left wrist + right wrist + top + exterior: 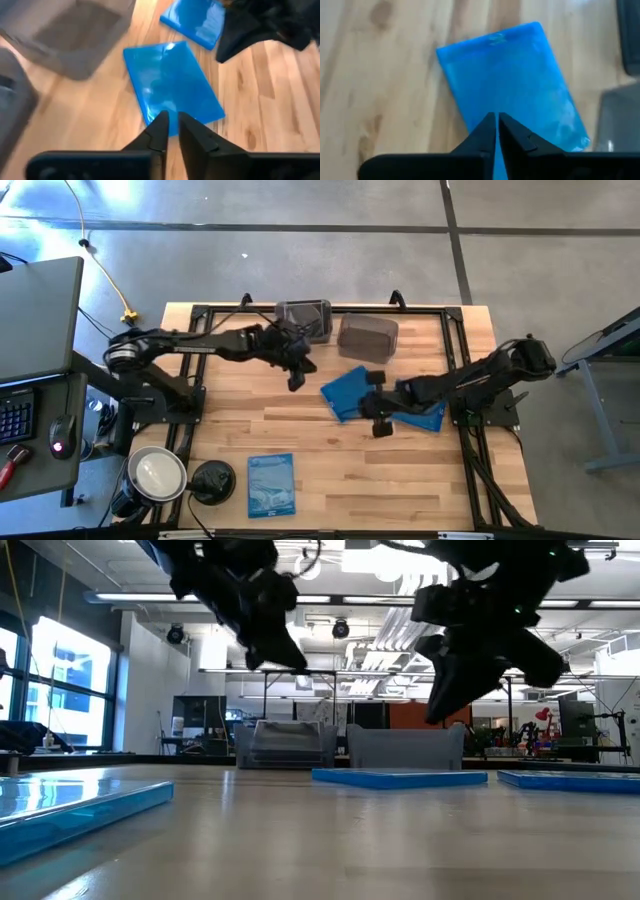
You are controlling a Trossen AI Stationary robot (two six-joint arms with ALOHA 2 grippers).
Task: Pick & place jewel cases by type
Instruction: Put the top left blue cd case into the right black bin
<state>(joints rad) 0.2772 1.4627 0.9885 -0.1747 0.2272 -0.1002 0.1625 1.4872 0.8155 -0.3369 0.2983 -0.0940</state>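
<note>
1. The right gripper hangs above the table's middle with its fingers pressed nearly together and nothing between them; a blue jewel case lies flat just beside and under it, toward the left arm.
2. A second blue case lies on the far side of the same gripper, partly covered by the right arm in the high view.
3. The left gripper hovers near the two tubs, its fingers likewise drawn close and empty; its wrist view looks down on the first blue case, apart from it.
4. A paler printed blue case lies alone at the near edge, well apart from both grippers.
5. At the back, a tub holds what look like dark cases, though its contents are hard to make out; the second tub stands just beside it.
6. Neither tub lies between a gripper and the blue cases; the right arm itself is the main thing covering the second case.
7. A round black disc-shaped object and a metal bowl sit at the near left corner.
8. The table is pale wooden planking; the blue cases are thin, glossy, flat plastic, the tubs smoky, translucent and rectangular.
</note>
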